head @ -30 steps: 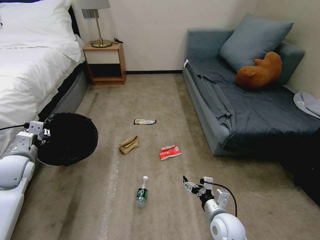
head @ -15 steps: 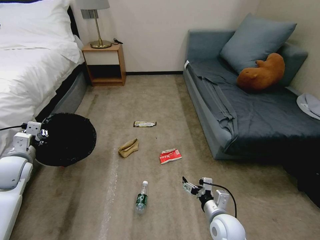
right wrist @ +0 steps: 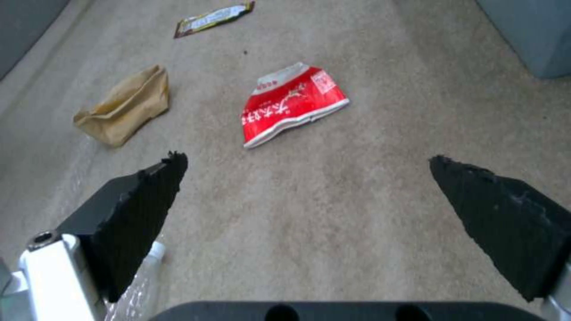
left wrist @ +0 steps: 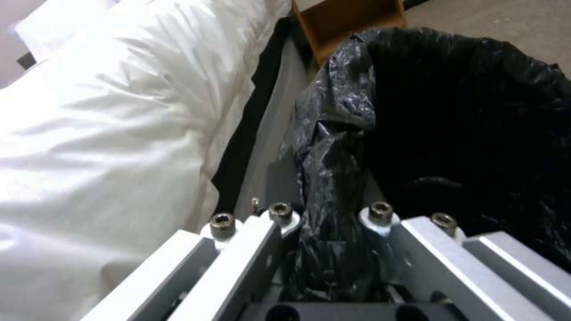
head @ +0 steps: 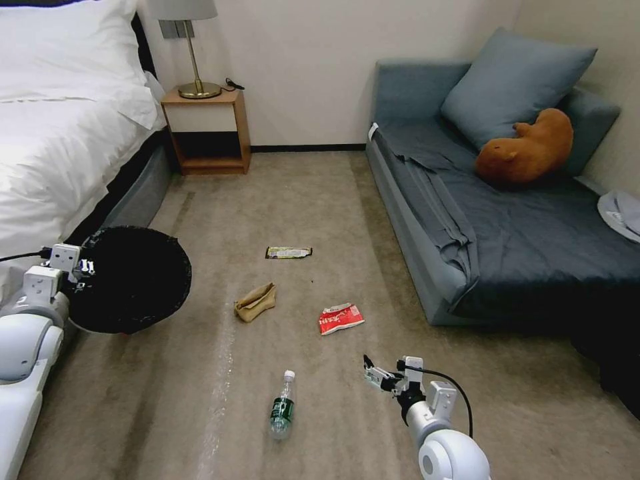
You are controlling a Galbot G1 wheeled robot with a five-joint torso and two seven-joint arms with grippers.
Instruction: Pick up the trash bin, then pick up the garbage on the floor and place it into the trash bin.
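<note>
Litter lies scattered on the carpet: bottle [head: 282, 407], tan paper bag [head: 255, 301], red-and-white wrapper [head: 341, 318], snack wrapper [head: 288, 252]. Left end effector [head: 85, 270] clamps the trash bin [head: 130, 279] rim beside the bed [head: 60, 127]. Right end effector [head: 371, 373], spread wide, hovers near the red-and-white wrapper.

The trash bin [head: 130, 279] wore a crinkly black liner, the bottle [head: 283, 407] was clear with a green label, the wrapper [head: 341, 318] red and white, the paper bag [head: 255, 301] tan, the snack wrapper [head: 289, 252] dark and gold, the carpet [head: 320, 200] beige.
</note>
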